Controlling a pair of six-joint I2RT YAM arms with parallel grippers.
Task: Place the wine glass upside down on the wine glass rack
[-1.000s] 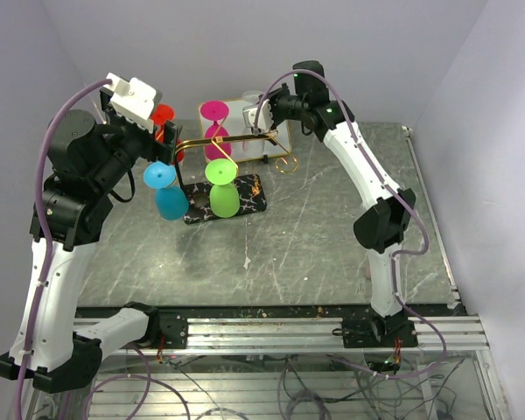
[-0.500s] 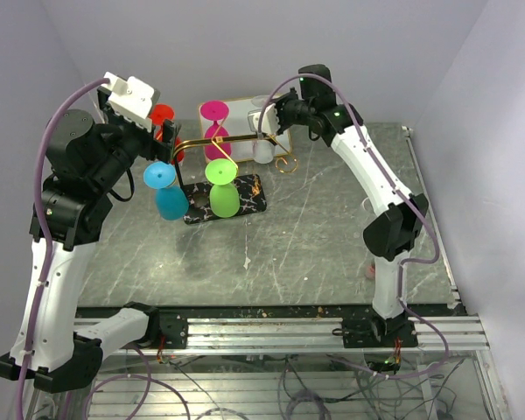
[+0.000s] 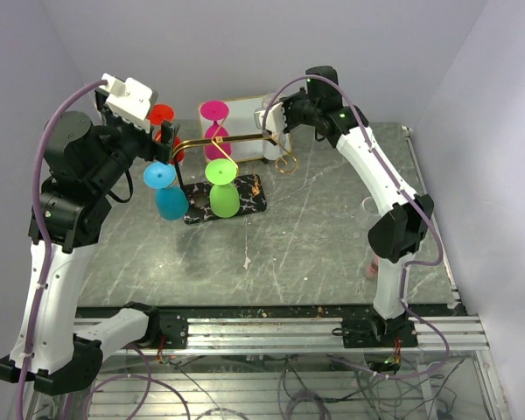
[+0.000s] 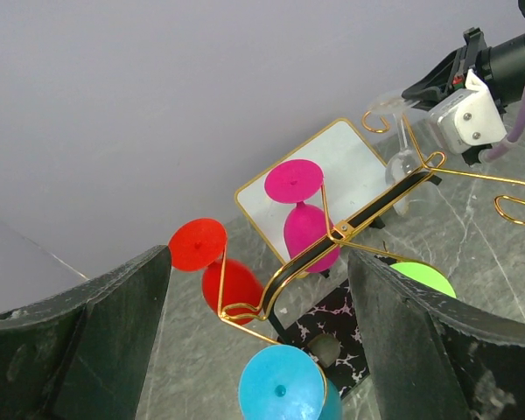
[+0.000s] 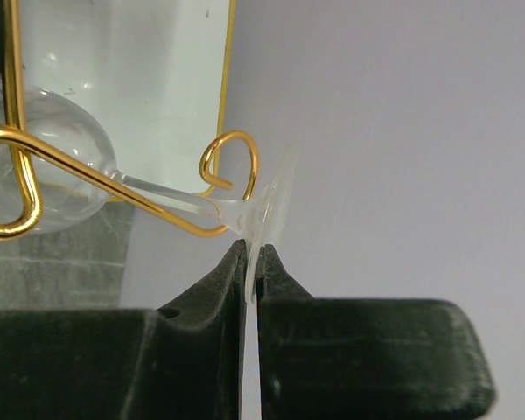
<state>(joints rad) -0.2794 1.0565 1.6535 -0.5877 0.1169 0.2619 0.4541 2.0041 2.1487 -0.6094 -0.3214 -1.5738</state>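
The clear wine glass (image 5: 57, 157) hangs bowl-down at the right end of the wine glass rack (image 3: 223, 140). Its stem (image 5: 157, 188) runs alongside a gold wire and a curled scroll end (image 5: 232, 144). My right gripper (image 5: 252, 262) is shut on the thin edge of the glass's foot (image 5: 271, 197). From above, this gripper (image 3: 276, 118) sits over the rack's right tip with the glass (image 3: 268, 147) below it. My left gripper (image 4: 258, 258) is open and holds nothing, hovering over the rack's left end (image 3: 182, 144).
Red (image 3: 162, 115), pink (image 3: 214, 112), blue (image 3: 166, 191) and green (image 3: 220, 188) glasses hang upside down on the rack. Its black marbled base (image 3: 249, 203) rests on the table. A gold-rimmed white tray (image 4: 341, 157) lies behind the rack. The back wall is close.
My right gripper has carried the clear glass slightly right and back along the rack's right end, and its elbow has swung outward. The left arm has barely moved.
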